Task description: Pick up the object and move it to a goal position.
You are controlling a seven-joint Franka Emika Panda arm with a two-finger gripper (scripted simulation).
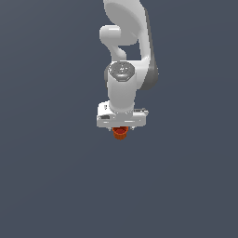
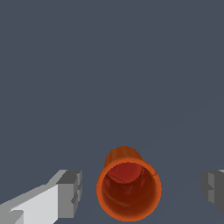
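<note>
Flat grey floor, gripper (image 2: 140, 190) spread wide, fingers at 9 and 3 o'clock of the orange cup (image 2: 128, 189); probably light, stiff, slick, so pinch its round wall.

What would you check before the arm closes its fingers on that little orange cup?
1. Orange cup sits between the fingers: ok.
2. Fingers spread wider than the cup: ok.
3. Gaps each side even: not ok, the cup sits nearer one finger.
4. Cup upright, its opening facing the wrist camera: ok.
5. Gripper low enough around the cup: cannot tell.
6. Goal position in view: cannot tell, none visible.
</note>
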